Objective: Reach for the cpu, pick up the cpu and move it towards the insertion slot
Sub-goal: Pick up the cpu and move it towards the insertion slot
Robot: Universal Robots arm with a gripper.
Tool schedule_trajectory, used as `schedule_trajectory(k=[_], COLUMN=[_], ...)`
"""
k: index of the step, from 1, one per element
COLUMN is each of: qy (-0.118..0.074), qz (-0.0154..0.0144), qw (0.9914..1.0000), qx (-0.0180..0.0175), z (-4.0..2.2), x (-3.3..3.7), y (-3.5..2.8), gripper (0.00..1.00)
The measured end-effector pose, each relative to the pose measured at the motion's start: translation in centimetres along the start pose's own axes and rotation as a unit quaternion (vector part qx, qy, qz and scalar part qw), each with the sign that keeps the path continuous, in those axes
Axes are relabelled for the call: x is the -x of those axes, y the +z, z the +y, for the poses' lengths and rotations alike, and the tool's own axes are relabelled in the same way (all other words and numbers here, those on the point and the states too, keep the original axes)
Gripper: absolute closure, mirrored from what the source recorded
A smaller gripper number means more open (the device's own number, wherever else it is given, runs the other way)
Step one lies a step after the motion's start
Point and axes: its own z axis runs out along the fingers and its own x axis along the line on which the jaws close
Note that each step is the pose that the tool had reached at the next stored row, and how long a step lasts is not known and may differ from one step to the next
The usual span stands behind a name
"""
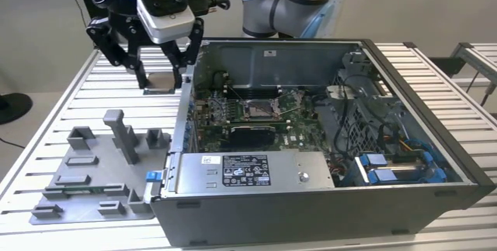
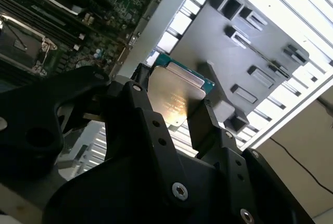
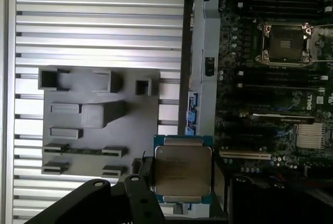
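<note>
Slatted aluminium table point(image 1: 70, 88) carries an open computer case point(image 1: 311, 216) and, on the exterior view's left of it, a grey fixture plate point(image 1: 109, 172) with its moulded blocks. My gripper point(image 1: 160, 85) hangs above the table just outside the case wall, its two fingers point(image 2: 200, 125) drawn in narrow on opposite edges of the cpu point(image 3: 182, 174) — the chip is held flat in the air, clear of the plate.

So the reach and the pick-up look done to me. The carry is only partly made: the cpu is outside the case and well apart from the insertion slot point(image 3: 285, 41), which sits mid-board inside. The socket's centre looks dark and bare — whether its frame is fully open I cannot tell from these angles.

By count: one cpu, one insertion slot, one gripper with two fingers, one fixture plate, one case.
</note>
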Motion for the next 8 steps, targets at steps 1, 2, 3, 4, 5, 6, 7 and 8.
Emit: schedule_trajectory(k=[1, 2, 3, 4, 5, 6, 7, 8], qy=[0.0, 0.0, 0.0, 0.0, 0.0, 0.0, 0.0, 0.0], qz=[0.0, 0.0, 0.0, 0.0, 0.0, 0.0, 0.0, 0.0], qw=[1.0, 1.0, 1.0, 1.0, 1.0, 1.0, 1.0, 1.0], qx=[0.0, 0.0, 0.0, 0.0, 0.0, 0.0, 0.0, 0.0], z=[-0.01, -0.01, -0.01, -0.02, -0.02, -0.03, -0.04, -0.04], x=[0.28, 0.54, 0.82, 1.1, 1.38, 1.67, 1.98, 2.32], y=[0.0, -0.01, -0.01, -0.01, -0.02, -0.02, -0.03, -0.03], gripper=[1.0, 1.0, 1.0, 1.0, 1.0, 1.0, 1.0, 1.0])
